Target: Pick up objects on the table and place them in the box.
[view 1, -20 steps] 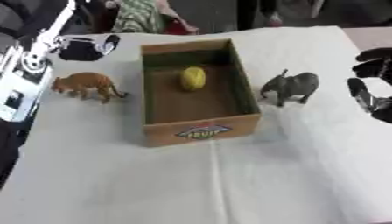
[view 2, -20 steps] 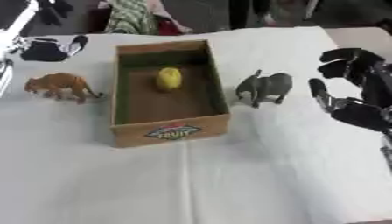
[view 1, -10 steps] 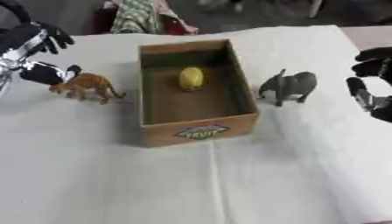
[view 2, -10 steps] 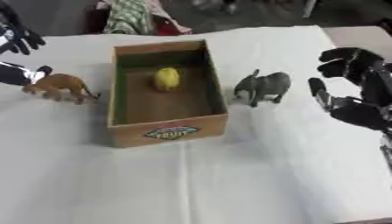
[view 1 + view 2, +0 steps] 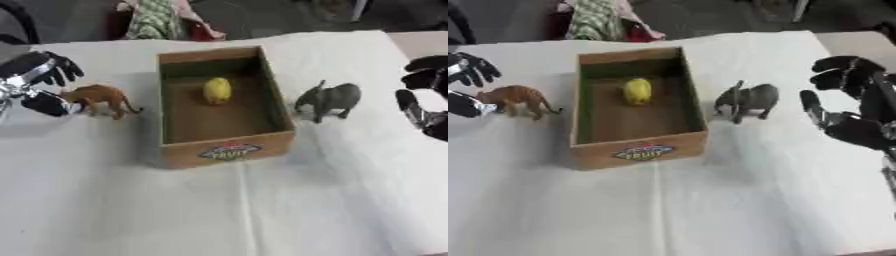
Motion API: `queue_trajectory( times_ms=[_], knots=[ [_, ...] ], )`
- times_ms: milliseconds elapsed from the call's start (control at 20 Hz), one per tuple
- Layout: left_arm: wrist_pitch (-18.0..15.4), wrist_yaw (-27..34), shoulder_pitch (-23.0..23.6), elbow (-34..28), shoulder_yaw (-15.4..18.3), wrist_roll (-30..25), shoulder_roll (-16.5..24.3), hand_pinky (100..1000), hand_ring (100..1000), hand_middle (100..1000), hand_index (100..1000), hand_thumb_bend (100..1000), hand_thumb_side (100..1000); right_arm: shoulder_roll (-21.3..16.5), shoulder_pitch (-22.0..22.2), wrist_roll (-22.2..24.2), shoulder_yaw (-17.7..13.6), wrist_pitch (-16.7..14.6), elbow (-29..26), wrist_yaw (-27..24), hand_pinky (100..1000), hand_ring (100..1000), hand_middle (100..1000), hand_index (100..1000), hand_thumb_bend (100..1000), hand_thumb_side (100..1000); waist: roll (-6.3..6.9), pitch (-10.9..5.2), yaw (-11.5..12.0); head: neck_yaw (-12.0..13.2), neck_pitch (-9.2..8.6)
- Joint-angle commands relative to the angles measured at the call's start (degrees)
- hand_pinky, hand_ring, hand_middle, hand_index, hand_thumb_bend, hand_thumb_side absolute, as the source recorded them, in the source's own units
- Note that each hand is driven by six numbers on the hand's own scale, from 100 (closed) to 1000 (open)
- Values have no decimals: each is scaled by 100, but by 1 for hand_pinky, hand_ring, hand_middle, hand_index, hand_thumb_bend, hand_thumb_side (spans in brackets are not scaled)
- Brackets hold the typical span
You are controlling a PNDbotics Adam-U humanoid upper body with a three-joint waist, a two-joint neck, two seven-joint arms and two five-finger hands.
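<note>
A cardboard box (image 5: 229, 148) stands open in the middle of the white table, with a yellow fruit-like object (image 5: 217, 90) inside near its far end. Left of the box an orange toy animal (image 5: 101, 97) stands on the cloth. My left hand (image 5: 35, 82) is at the toy's head end, open, with fingers above it and the thumb below beside it. A grey toy elephant (image 5: 747, 100) stands just right of the box. My right hand (image 5: 852, 107) hovers open to the right of the elephant, apart from it.
A white cloth covers the table (image 5: 262, 210), with a broad bare stretch in front of the box. Striped and red fabric (image 5: 162, 20) lies beyond the far edge.
My left hand has come down from the far left corner to the orange toy's head end. The right hand has hardly moved. The camera has shifted slightly.
</note>
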Motion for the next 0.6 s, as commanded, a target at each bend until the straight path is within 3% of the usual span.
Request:
queue_trajectory(
  times_ms=[50, 350, 400, 450, 600],
  knots=[
    [60, -153, -257, 274, 61, 73, -199, 667, 622, 623, 760, 319, 100, -137, -69, 0, -58, -6, -53, 14, 716, 698, 688, 755, 260, 100, -15, -105, 0, 2, -33],
    [-38, -740, -493, 795, 78, 640, -615, 653, 587, 589, 735, 230, 100, -125, -66, 6, -55, -8, -51, 14, 716, 699, 688, 755, 258, 100, -26, -93, 6, -1, -15],
    [-73, -827, -507, 860, 54, 699, -649, 620, 540, 546, 695, 136, 100, -127, -66, 6, -56, -7, -50, 19, 716, 699, 688, 755, 258, 100, -27, -91, 2, 1, -12],
    [-109, -910, -518, 916, 33, 736, -676, 589, 495, 498, 653, 100, 100, -127, -66, 3, -58, -6, -50, 22, 716, 699, 688, 755, 257, 100, -28, -89, -1, 4, -10],
    [-174, -1043, -526, 986, 18, 798, -722, 521, 409, 406, 576, 100, 174, -124, -63, -2, -60, -6, -50, 16, 716, 699, 688, 755, 256, 100, -27, -87, -4, 0, -5]
  ],
)
